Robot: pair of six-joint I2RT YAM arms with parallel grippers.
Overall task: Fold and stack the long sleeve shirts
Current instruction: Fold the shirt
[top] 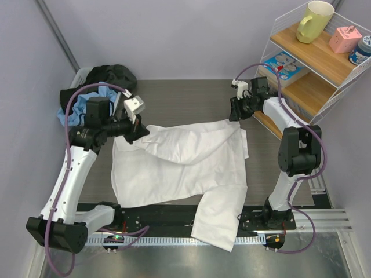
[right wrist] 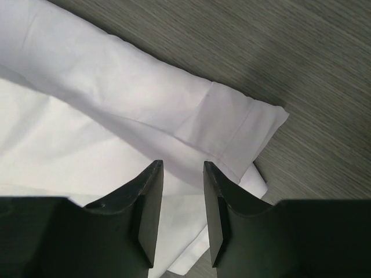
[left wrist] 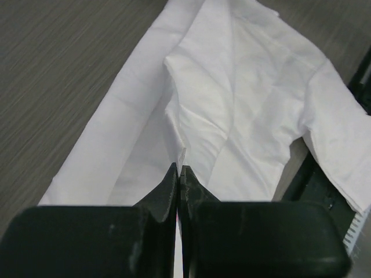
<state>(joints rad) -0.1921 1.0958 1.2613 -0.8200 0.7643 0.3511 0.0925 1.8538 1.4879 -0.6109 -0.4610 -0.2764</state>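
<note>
A plain white long sleeve shirt (top: 179, 162) lies spread on the table, one sleeve hanging over the near edge (top: 219, 223). My left gripper (top: 138, 132) is shut on the shirt's cloth at its far left edge; in the left wrist view its jaws (left wrist: 178, 171) pinch a thin fold of the shirt (left wrist: 232, 104). My right gripper (top: 237, 110) is open and empty above the shirt's far right corner. In the right wrist view it (right wrist: 182, 168) hovers over a folded sleeve and its cuff (right wrist: 237, 124).
A heap of dark and blue clothes (top: 101, 81) lies at the far left corner. A wire shelf (top: 316, 63) at the far right holds a yellow mug (top: 313, 21), a pink box and other items. The table's black front rail (top: 162, 211) runs under the shirt.
</note>
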